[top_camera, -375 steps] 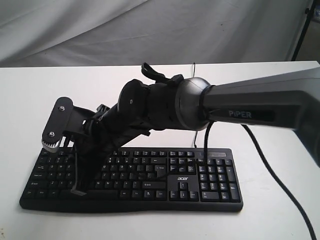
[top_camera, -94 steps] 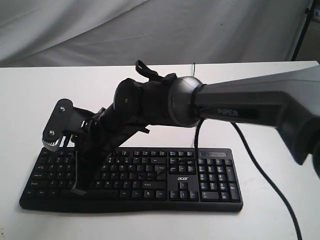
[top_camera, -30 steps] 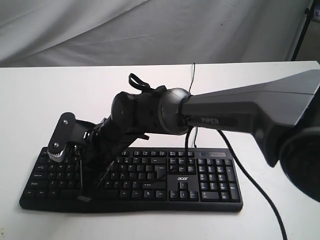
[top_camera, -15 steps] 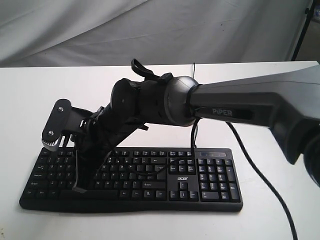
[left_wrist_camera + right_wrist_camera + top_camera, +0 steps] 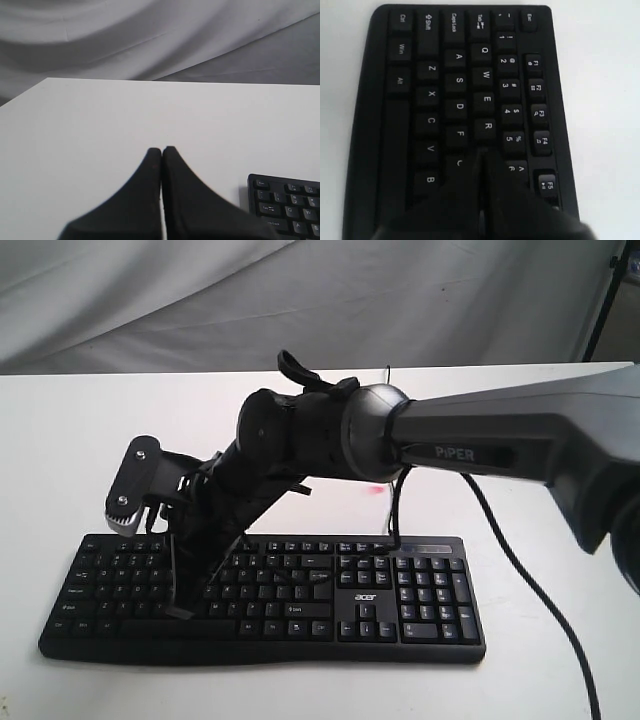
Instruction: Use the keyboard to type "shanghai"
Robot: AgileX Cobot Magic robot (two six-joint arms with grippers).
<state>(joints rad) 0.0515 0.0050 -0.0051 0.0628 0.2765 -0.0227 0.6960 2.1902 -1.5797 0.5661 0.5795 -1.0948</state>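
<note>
The keyboard [image 5: 420, 605] is lying flat on the white table [image 5: 90, 440], near its front edge, with the number pad toward the right of the exterior view. The right gripper [image 5: 180, 612] is reaching across the middle and pointing steeply down at the left half of the letter block. In the right wrist view its 2 fingers [image 5: 465, 200] are pressed together into 1 blunt tip, which is sitting just past the R and F keys, roughly where G and T meet. Whether the tip is touching a key or hovering just above it, I cannot tell.

The left gripper [image 5: 161, 149] is idling over bare table beside the keyboard's corner, its fingers also pressed together and pinching nothing.

Judging by the tip's place, the arm is probably working on the "g" of "shanghai", though nothing is showing which letters are done. The next move is calling for 1 short, straight press centred on a single key, since the tip could easily be catching 2 neighbours, then a clean lift and a shift toward H.
</note>
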